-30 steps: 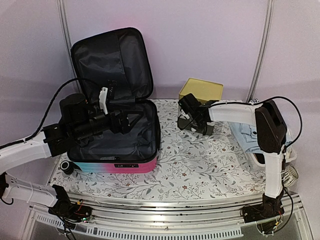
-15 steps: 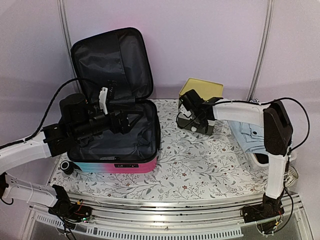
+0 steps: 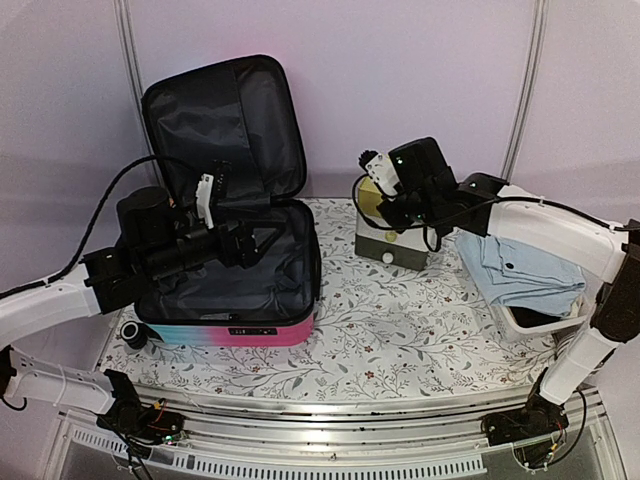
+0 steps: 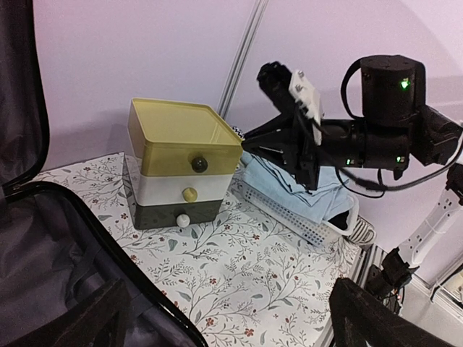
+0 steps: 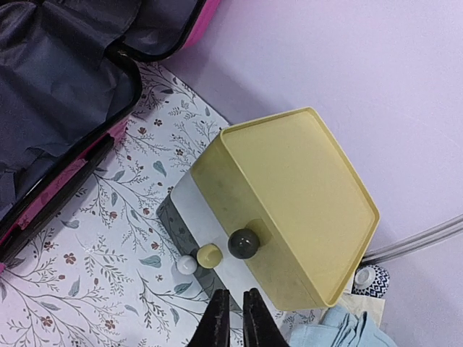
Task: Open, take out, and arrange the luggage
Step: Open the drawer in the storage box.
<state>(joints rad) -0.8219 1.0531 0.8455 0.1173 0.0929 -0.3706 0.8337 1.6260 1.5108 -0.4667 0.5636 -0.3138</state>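
Top external view: luggage (image 3: 228, 300) on left of worktop (image 3: 400, 330), unzipped, lid (image 3: 225, 125) tipped back against rear wall so the lined base faces up for access.
Luggage contents: only black lining visible in base; part of it hidden under left arm, so cannot tell if emptied.
Left gripper (image 3: 250, 243): spread wide, hovering over open base, pinching nothing; wrist view looks across worktop at drawer box.
Right gripper (image 5: 233, 314): fingertips almost pressed together, thin slit only, nothing between them; poised above drawer box on its knob side.
Drawer box (image 3: 392, 245): three tiers, yellow over white over dark, knobs turned toward front edge of worktop; standing near back wall between luggage and basket, apart from luggage.
Basket (image 3: 530, 320): white mesh, right edge of worktop, folded light-blue shirt (image 3: 520, 265) laid on top.
Step (judged): opening done; take-out and arranging under way, drawer box probably parked in its spot.
Risk (judged): closed right fingertips close to knobs, could nudge box or pull a drawer.
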